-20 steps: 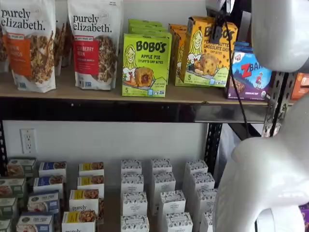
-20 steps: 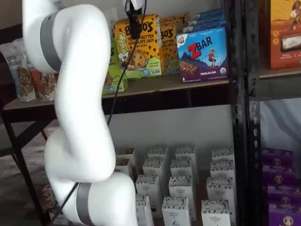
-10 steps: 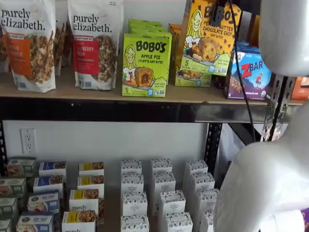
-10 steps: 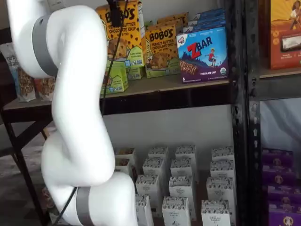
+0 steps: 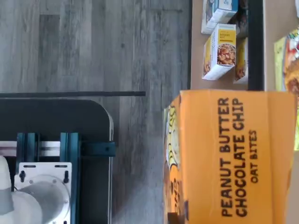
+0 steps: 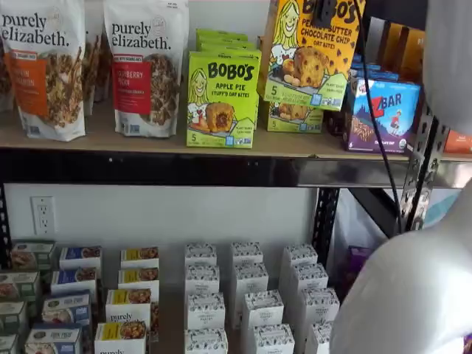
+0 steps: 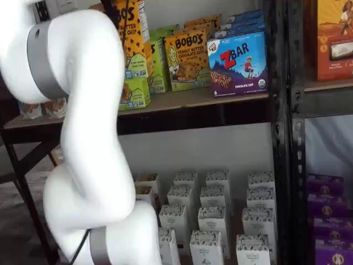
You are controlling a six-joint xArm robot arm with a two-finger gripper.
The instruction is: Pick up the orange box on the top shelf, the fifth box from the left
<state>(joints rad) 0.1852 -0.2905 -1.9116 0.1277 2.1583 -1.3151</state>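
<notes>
Clearly the orange box (image 6: 310, 55) is hanging in the air above the top shelf (image 6: 221, 169), its base clear of the board in both shelf views, with a black finger (image 6: 323, 11) showing at its upper edge beside a dangling cable (image 6: 376, 125); the fingers are pinching the carton. Its front is reading "BOBO'S" over "PEANUT BUTTER CHOCOLATE CHIP OAT BITES", with a cartoon blonde woman, an oat-bite photo and a green strip marked "5". In the wrist view the same carton (image 5: 233, 158) is close up in the lower right of the frame, its orange panel reading "PEANUT BUTTER CHOCOLATE CHIP OAT BITES". Behind the gap a second Bobo's peanut butter box (image 7: 187, 61) is standing on the board. Toward the left end two "purely elizabeth." granola bags (image 6: 147, 66) are standing upright, and a lime-green Bobo's "APPLE PIE" box (image 6: 221, 99) is sitting at the front edge. Near the right end a blue "ZBAR" box (image 7: 238, 65) reading "CHOCOLATE CHIP" is standing. Below, rows of small white cartons (image 6: 251, 295) are standing on the lower shelf.
</notes>
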